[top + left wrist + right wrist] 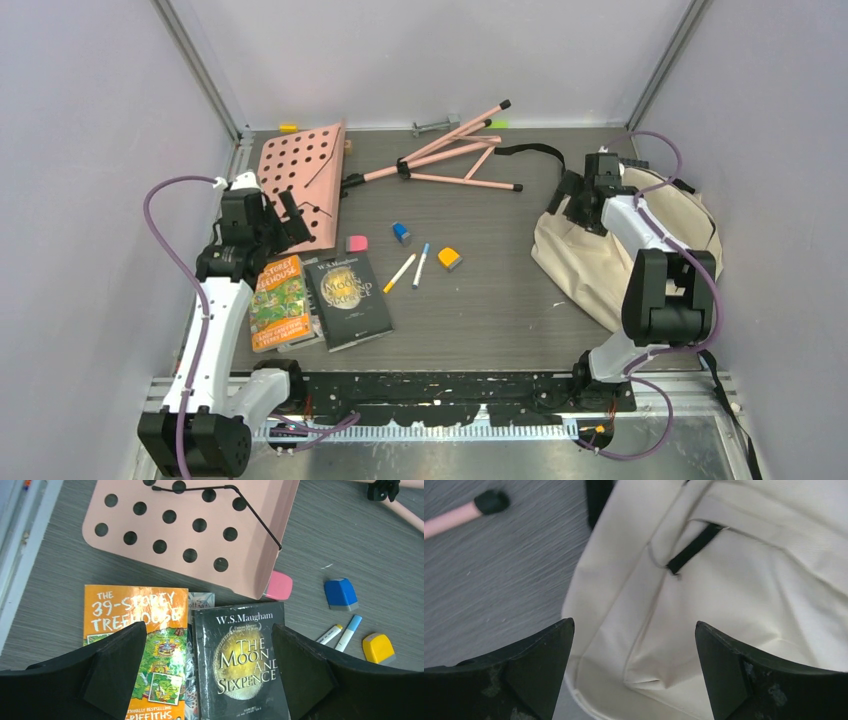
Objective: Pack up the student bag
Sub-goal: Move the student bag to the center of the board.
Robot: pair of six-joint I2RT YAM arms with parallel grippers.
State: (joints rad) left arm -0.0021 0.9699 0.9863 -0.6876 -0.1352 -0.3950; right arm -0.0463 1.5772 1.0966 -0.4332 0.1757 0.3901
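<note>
The cream student bag [590, 262] lies at the right of the table; its cloth and a black strap fill the right wrist view [734, 595]. My right gripper [578, 200] is open and empty just above the bag's left edge [634, 652]. My left gripper [280, 215] is open and empty, hovering above two books: an orange "39-Storey Treehouse" [150, 630] and a black "The Moon and Sixpence" [242, 655], also seen from above [280, 300] [348, 298]. A pink eraser [356, 243], blue eraser [401, 232], orange eraser [450, 257] and two markers [410, 268] lie mid-table.
A pink perforated music-stand plate [300, 175] lies at the back left, with its pink folding tripod legs [450, 155] behind the middle. A bolt [435, 125] lies by the back wall. Walls close in on both sides.
</note>
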